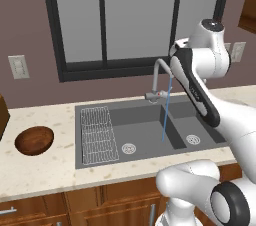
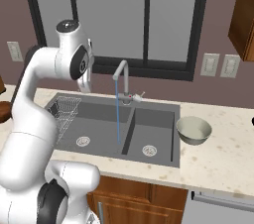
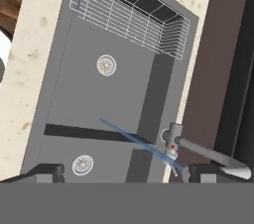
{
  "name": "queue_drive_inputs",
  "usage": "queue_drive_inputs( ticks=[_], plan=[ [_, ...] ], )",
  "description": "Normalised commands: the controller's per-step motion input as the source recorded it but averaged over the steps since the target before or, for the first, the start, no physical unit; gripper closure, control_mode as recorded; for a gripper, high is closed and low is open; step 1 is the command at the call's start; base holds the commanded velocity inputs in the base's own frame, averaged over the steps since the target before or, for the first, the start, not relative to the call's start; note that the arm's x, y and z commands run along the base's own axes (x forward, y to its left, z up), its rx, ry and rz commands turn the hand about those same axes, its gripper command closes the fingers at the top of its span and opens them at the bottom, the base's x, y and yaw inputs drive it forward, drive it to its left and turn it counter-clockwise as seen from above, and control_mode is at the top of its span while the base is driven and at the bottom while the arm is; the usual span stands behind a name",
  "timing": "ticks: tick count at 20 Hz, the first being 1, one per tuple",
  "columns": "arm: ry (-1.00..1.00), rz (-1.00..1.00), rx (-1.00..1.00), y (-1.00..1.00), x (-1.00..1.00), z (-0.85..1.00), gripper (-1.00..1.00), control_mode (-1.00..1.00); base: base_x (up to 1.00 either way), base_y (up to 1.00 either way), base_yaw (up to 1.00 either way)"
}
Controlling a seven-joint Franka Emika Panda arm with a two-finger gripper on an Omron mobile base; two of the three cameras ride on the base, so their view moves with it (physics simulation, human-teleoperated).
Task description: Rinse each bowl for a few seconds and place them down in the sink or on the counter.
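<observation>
Hand view looks down on the wide dark grey double sink, with the pincer open wide and holding nothing above it. Thin blue water runs from the curved grey tap (into the sink). Both bowls sit on the beige speckled stone worktop: the dark reddish-brown wooden bowl left of the sink, the pale grey-green bowl right.

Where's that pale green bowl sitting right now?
The pale grey-green bowl sits upright on the counter in the right base view, just beside the right edge of the sink, away from the running faucet.
</observation>
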Motion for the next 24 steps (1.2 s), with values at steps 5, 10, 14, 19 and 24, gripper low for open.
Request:
queue_drive_inputs(
  ticks=[5, 10, 14, 19, 24],
  plan=[
    [0.01, 0.12, 0.00, 0.55, 0.00, -0.07, -1.00, -1.00, 0.00, 0.00, 0.00],
    [0.00, 0.11, 0.00, 0.66, 0.00, -0.01, -1.00, -1.00, 0.00, 0.00, 0.00],
    [0.00, 0.11, 0.00, 0.59, 0.00, 0.00, -1.00, -1.00, 0.00, 0.00, 0.00],
    [0.00, 0.13, 0.00, 0.48, 0.00, -0.03, -1.00, -1.00, 0.00, 0.00, 0.00],
    [0.01, 0.21, 0.01, 0.38, 0.00, -0.09, -1.00, -1.00, 0.00, 0.00, 0.00]
  ],
)
